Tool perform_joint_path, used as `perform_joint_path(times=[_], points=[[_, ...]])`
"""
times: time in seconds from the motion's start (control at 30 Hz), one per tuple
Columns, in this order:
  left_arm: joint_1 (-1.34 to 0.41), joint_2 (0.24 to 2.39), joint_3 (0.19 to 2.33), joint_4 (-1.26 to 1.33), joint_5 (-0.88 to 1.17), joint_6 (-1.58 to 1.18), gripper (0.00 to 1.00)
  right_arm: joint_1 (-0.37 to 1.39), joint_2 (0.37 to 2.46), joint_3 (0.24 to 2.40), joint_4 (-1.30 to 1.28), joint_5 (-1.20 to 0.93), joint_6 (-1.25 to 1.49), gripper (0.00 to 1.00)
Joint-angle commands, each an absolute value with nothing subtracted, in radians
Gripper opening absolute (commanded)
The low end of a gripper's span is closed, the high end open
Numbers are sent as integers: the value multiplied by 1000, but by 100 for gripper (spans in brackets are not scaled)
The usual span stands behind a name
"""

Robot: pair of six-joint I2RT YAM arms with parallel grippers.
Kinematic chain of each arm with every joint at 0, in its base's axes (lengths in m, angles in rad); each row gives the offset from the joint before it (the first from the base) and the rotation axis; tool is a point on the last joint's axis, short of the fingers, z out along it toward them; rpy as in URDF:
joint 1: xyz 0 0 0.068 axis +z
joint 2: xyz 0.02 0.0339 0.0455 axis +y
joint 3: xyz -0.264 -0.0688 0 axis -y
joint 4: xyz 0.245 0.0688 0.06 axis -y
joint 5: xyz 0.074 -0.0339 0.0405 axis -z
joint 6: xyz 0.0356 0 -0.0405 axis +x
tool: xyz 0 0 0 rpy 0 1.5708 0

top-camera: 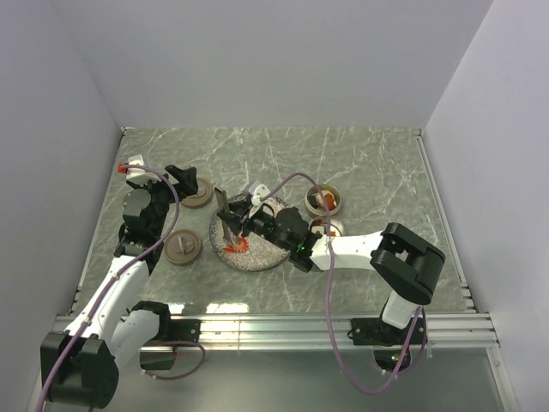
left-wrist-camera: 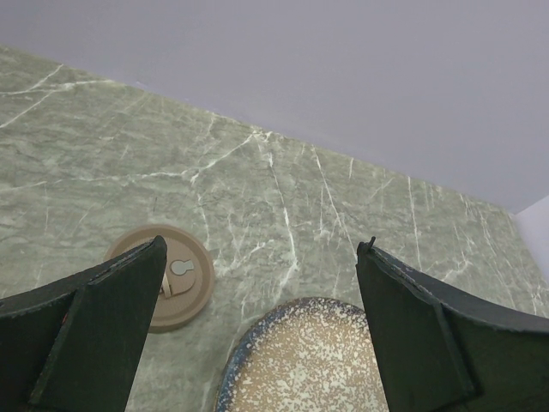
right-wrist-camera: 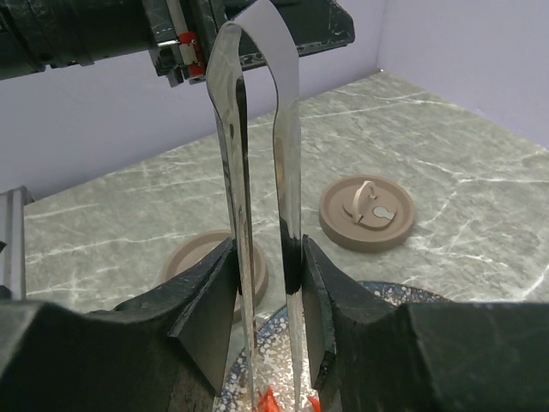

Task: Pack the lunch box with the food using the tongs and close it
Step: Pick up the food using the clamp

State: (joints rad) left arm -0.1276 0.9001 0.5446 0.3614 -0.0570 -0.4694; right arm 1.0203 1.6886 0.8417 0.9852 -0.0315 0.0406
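Right gripper (right-wrist-camera: 268,257) was pinching the tongs (right-wrist-camera: 236,172) about mid-length, one finger on each arm. The tongs stood near upright, joined end up, tips down over the red and orange bits (right-wrist-camera: 268,399) on the speckled plate (right-wrist-camera: 395,293). The arms were squeezed nearly parallel with a thin gap between them. I couldn't tell if the tips had anything.

From the top view, the tongs (top-camera: 227,219) were at the plate's (top-camera: 268,262) left side with the bits (top-camera: 238,246) under them. The two round tins (top-camera: 323,200) sat just right of the plate. Left gripper (left-wrist-camera: 262,249) was spread wide and holding nothing, hovering near a brown lid (left-wrist-camera: 171,275).

Handling, my read:
- Tongs looked thin, springy and polished, so light but slippery and likely to twist in the pads.
- Mid-arm hold seemed right: nearer the joint needs more squeeze, and lower crowds the tips.
- Bits looked small and probably soft, so they'd want a gentle close, as a hard squeeze could crush them or pop them out.
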Motion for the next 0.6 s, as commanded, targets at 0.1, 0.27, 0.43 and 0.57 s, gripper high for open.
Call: perform_joint_path(times=[0.1, 0.27, 0.43, 0.57], points=[[-127, 900, 548, 411, -40, -480, 99, 1016, 1670, 880, 1054, -64, 46, 42], [-127, 897, 549, 408, -40, -482, 99, 1017, 1698, 867, 1081, -115, 66, 43], [-127, 902, 549, 410, -37, -482, 100, 1011, 1701, 844, 1103, -155, 55, 44], [-127, 899, 551, 407, -35, -482, 99, 996, 1729, 844, 1138, -212, 45, 44]])
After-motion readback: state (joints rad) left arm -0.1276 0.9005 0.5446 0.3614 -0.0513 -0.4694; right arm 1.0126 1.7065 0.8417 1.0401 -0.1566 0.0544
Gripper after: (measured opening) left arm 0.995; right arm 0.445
